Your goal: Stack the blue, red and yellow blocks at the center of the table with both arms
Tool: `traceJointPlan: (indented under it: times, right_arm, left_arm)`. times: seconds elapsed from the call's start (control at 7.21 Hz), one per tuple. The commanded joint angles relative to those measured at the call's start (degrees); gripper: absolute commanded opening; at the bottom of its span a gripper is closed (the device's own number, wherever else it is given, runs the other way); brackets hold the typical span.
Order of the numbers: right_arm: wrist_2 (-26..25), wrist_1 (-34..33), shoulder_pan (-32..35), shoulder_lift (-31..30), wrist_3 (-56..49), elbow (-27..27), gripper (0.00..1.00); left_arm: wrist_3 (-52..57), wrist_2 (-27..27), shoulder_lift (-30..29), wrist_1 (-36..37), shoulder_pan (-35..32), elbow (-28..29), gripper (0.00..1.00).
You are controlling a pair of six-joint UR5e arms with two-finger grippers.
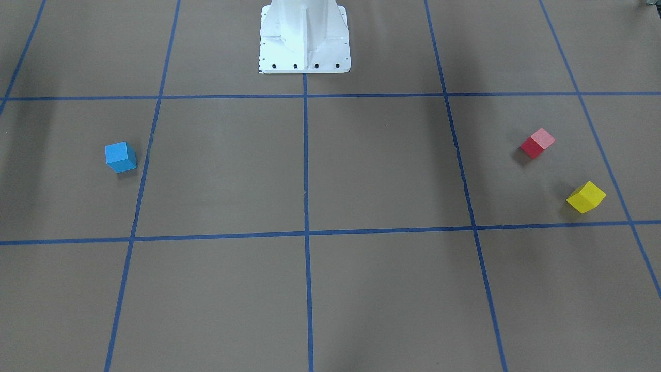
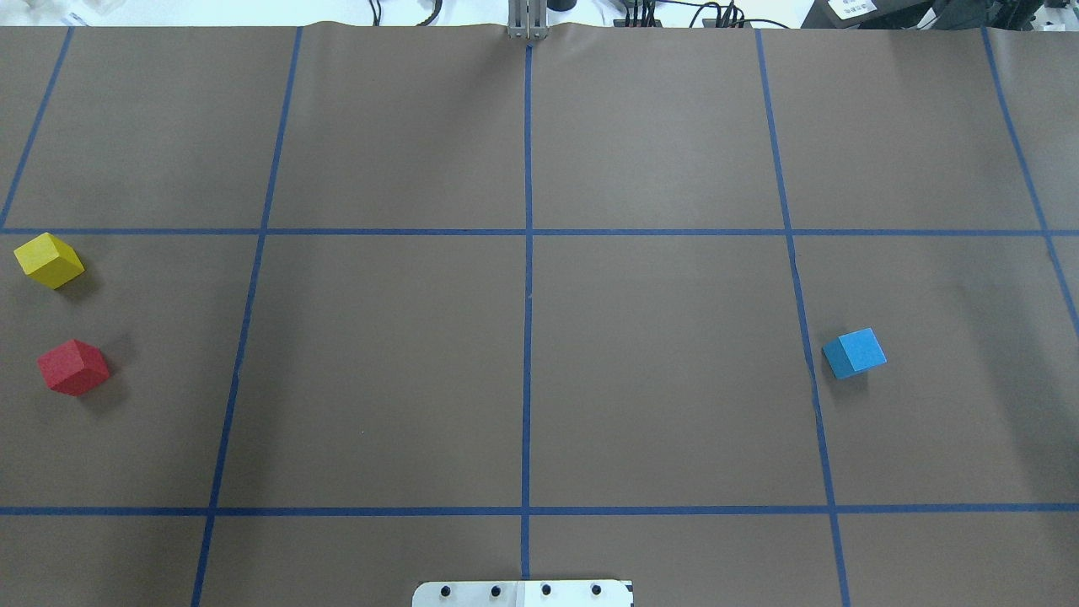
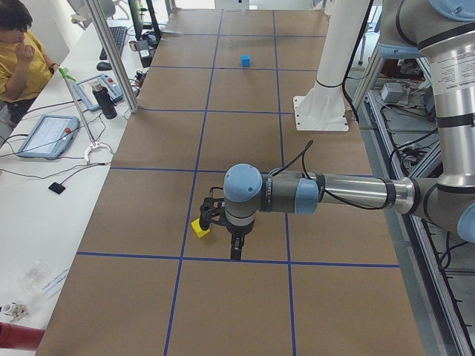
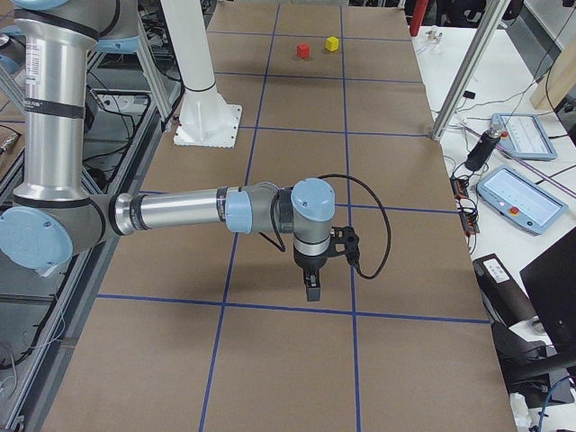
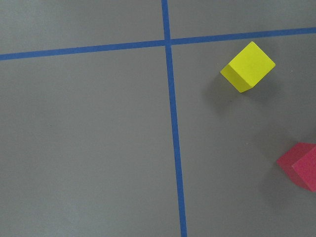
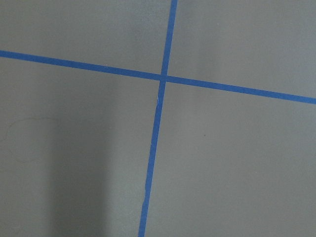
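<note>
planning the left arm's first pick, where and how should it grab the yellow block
Take the yellow block by two opposite side faces, coming straight down from above. It sits flat on the table, top face up, but turned diagonal to the blue tape lines, so the wrist should rotate to match. The red block stands apart, leaving room on every side.

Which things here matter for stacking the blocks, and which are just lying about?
Job: blue block, red block, yellow block, table, left arm, right arm.
Lying about: white pedestal, tablets, dark bottle.
</note>
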Motion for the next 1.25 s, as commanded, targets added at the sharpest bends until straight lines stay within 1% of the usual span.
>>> traceJointPlan:
  times: [0.0, 0.28, 0.42, 0.56, 0.69, 0.83, 0.97, 1.11]
  right_arm:
    - [0.09, 0.13, 0.00, 0.09, -0.35, 1.27, 0.99]
    - [0.35, 0.22, 0.00, 0.09, -0.71, 2.07, 0.99]
    - [1.57, 1.00, -0.27, 0.27, -0.27, 2.77, 0.99]
    - [2.37, 5.19, -0.18, 0.27, -0.01, 2.34, 0.99]
    - [2.29, 10.19, -0.18, 0.70, 0.17, 1.03, 0.99]
    - [3.16, 12.15, -0.27, 0.79, 0.26, 0.50, 0.99]
    - [3.43, 12.17, -0.18, 0.71, 0.09, 0.32, 0.99]
    - [5.26, 12.61, -0.27, 0.71, -0.26, 0.84, 1.00]
  left_arm:
    - [-0.09, -0.09, -1.34, 0.18, 0.09, -0.53, 1.00]
    - [-0.09, 0.44, -1.61, 0.09, 0.09, -1.94, 1.00]
    - [-0.44, 0.27, -2.57, 0.09, 0.09, -2.46, 1.00]
    - [-0.62, 0.35, -3.19, -1.83, 0.09, -2.47, 1.00]
    - [-0.62, 0.26, -3.98, -6.02, 0.09, -2.38, 1.00]
    - [-0.53, 0.44, -4.69, -9.98, 0.00, -1.77, 1.00]
    - [-0.53, 0.79, -8.17, -13.15, 0.00, -0.28, 1.00]
    - [-0.62, 0.62, -9.86, -13.70, 0.09, 0.86, 1.00]
